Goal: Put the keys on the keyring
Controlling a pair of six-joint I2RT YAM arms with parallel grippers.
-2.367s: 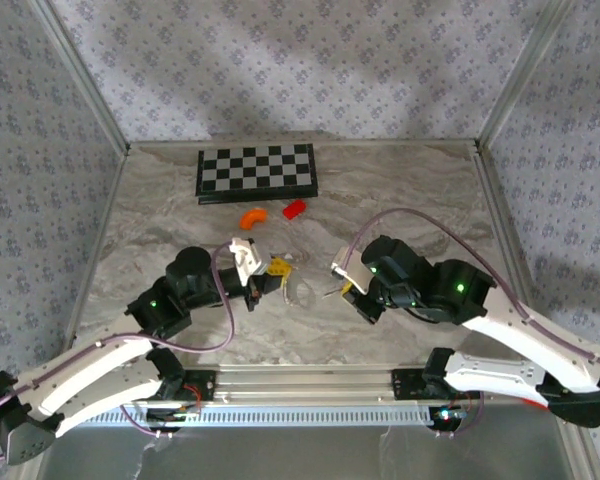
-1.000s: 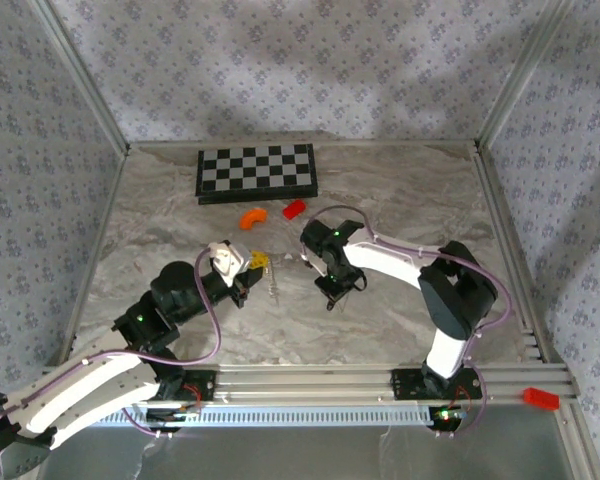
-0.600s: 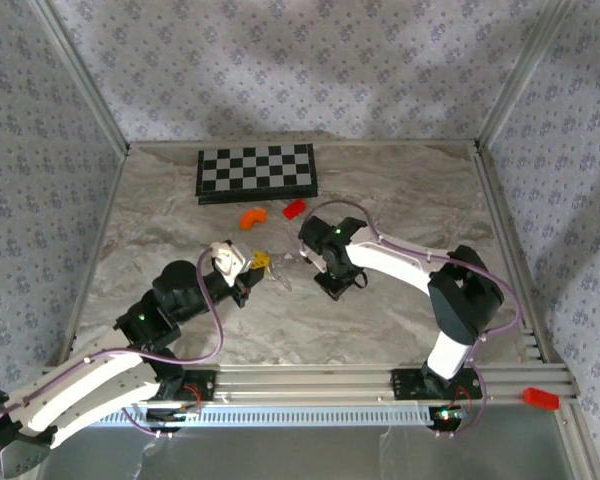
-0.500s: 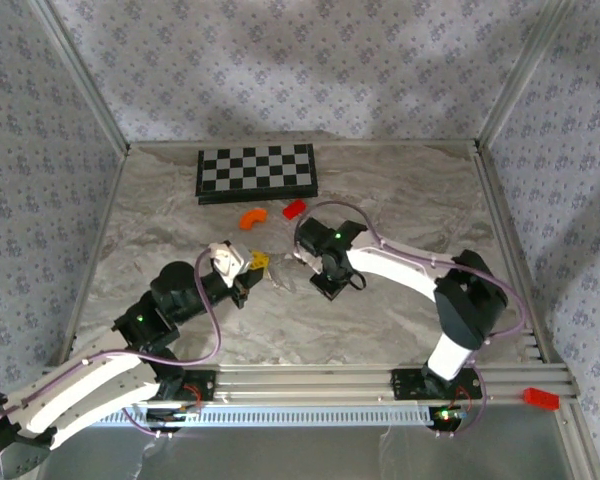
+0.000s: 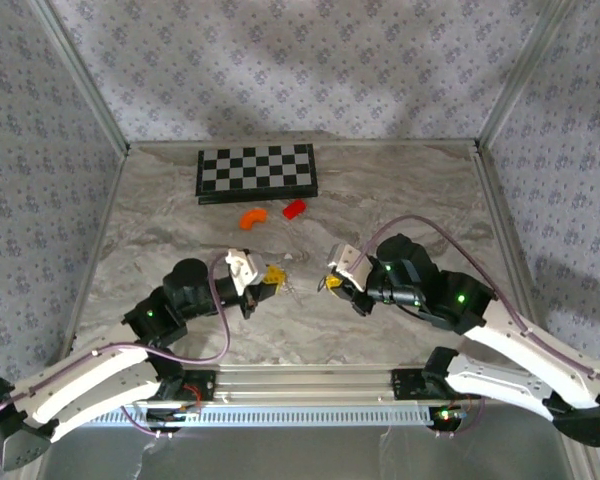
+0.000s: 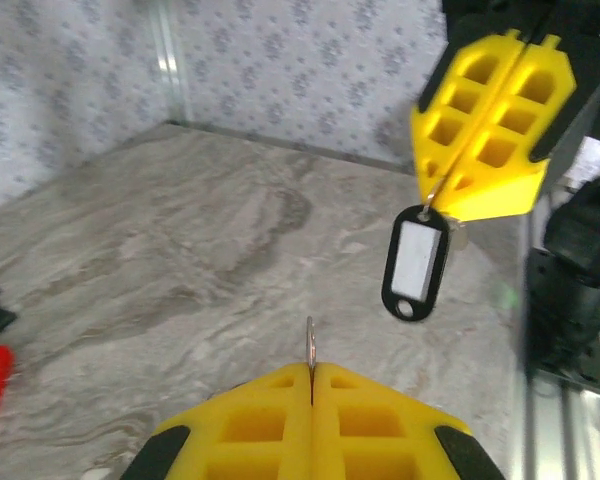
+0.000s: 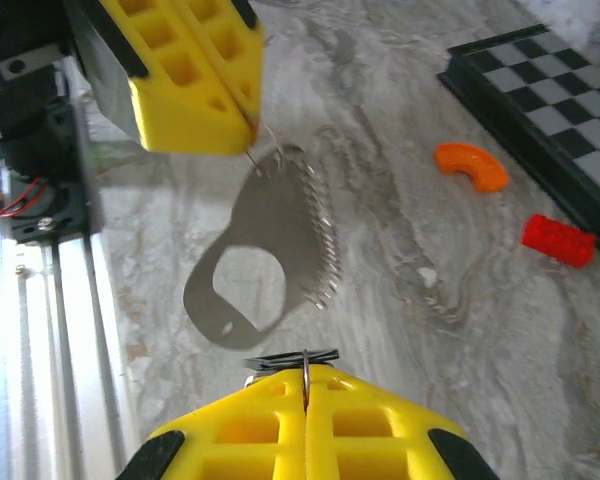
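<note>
Tabletop: checkerboard, red block beyond keyring

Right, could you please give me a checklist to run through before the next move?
1. Left gripper shut on the keyring: ok.
2. Right gripper shut on the keys: ok.
3. Keys on the keyring: not ok, they hang apart.
4. Keyring's opening facing the keys: cannot tell.
5. Red block and orange piece away from both grippers: ok.
</note>
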